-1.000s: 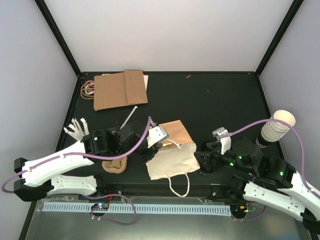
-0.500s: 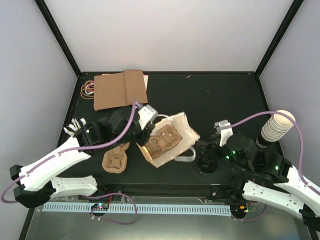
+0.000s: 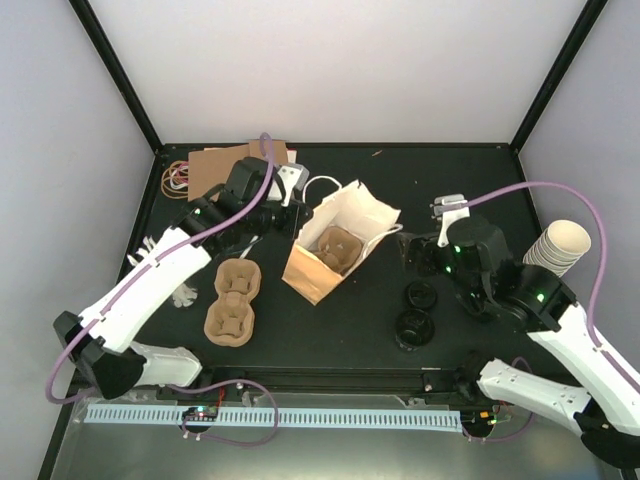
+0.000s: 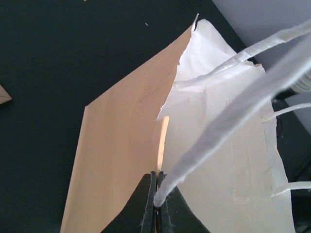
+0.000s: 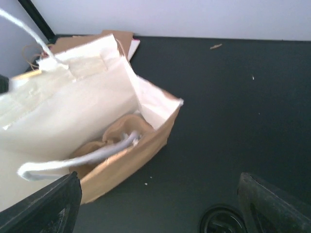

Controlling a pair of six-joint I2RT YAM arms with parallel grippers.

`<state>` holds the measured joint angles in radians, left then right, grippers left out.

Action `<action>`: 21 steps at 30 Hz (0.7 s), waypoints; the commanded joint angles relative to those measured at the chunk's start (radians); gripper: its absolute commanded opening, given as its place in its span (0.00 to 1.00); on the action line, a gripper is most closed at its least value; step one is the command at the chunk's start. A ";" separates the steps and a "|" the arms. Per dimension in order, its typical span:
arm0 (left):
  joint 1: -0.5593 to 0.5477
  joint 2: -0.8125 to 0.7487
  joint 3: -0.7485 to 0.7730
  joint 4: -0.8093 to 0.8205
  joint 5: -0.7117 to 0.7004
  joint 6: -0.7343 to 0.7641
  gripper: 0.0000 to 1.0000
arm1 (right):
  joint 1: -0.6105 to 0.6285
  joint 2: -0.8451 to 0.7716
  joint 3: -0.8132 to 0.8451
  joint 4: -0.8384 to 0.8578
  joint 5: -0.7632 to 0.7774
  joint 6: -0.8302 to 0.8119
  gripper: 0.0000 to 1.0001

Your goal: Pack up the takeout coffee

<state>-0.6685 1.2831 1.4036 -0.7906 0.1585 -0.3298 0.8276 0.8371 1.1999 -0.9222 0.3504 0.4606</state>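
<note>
On the dark worktop point(image 3: 480, 190), shows a paper bag point(image 3: 312, 275) mouth-up with a pulp tray point(image 3: 335, 248) inside, left pincer point(image 4: 155, 206) clenched on its white handle point(image 4: 218, 141), right pincer point(image 5: 158, 204) released, and two loose coffee cup lids near the bag's right.

The brown kraft-paper bag point(image 3: 310, 275) is matt with a smooth white lining, the brown moulded-pulp tray point(image 3: 232, 300) rough, the round black plastic cup lids point(image 3: 413, 328) faintly glossy.
</note>
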 commanded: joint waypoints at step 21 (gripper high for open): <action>0.218 0.086 0.112 -0.004 0.135 0.013 0.68 | -0.098 0.077 -0.040 -0.004 -0.139 -0.090 0.95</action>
<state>-0.4580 1.4326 1.4879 -0.7490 0.3092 -0.3325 0.7376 0.9287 1.1763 -0.9096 0.2134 0.3809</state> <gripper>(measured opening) 0.627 0.945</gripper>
